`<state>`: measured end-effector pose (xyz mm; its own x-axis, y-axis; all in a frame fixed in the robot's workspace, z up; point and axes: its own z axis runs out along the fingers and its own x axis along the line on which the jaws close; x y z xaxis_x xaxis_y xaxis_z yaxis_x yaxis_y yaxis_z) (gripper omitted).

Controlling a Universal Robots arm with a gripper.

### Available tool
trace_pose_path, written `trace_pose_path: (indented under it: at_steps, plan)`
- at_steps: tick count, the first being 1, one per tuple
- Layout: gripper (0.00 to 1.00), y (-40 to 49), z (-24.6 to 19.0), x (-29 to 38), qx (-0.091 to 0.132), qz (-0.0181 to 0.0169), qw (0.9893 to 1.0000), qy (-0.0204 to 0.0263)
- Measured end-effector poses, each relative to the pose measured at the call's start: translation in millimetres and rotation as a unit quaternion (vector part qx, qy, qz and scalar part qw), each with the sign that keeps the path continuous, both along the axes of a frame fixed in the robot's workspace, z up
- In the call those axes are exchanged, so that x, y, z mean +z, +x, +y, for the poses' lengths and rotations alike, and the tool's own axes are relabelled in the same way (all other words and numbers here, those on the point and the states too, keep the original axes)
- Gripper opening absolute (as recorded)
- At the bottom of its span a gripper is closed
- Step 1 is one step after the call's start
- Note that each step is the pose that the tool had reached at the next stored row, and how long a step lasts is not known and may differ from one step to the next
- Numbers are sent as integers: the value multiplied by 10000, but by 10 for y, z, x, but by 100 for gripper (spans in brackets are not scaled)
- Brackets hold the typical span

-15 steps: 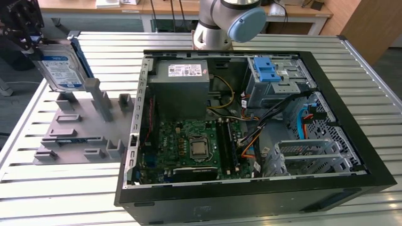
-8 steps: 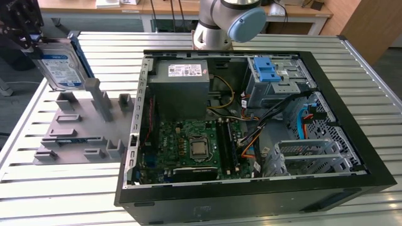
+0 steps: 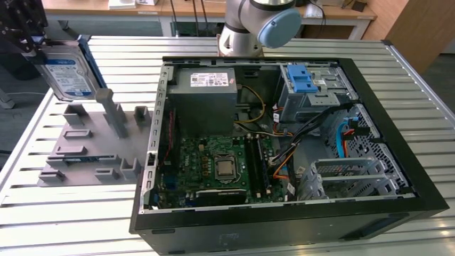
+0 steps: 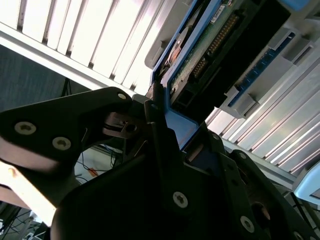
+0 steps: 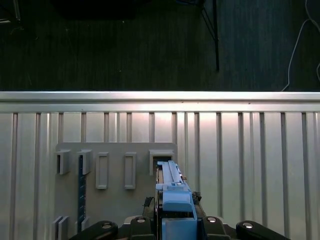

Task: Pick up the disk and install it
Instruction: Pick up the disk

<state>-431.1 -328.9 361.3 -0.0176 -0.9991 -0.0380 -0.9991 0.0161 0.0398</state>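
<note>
A slatted metal table [image 3: 85, 213] is carrying an open computer case [image 3: 284, 229], which is lying on its side toward the exterior view's right. Its motherboard [image 3: 213, 165], grey power supply [image 3: 206, 101] and blue-latched drive bay [image 3: 313, 88] are showing. The arm [image 3: 256, 24] is standing at the far edge behind the case. On the exterior view's left, a grey slotted fixture [image 3: 85, 144] is lying flat on the table. The disk [image 3: 67, 77] is hanging upright over its far end, label facing the camera. The gripper [image 3: 35, 45] is pinching the disk by its upper end. In the second wrist view its fingers [image 4: 160, 145] are pressing against the blue rail [image 4: 176, 123].
</note>
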Motion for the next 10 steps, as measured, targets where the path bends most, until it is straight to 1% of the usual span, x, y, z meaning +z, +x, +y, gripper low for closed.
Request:
trace_pose_path:
  at_steps: [10]
  plan:
    - [37,0,0,75,0,0,10000,0]
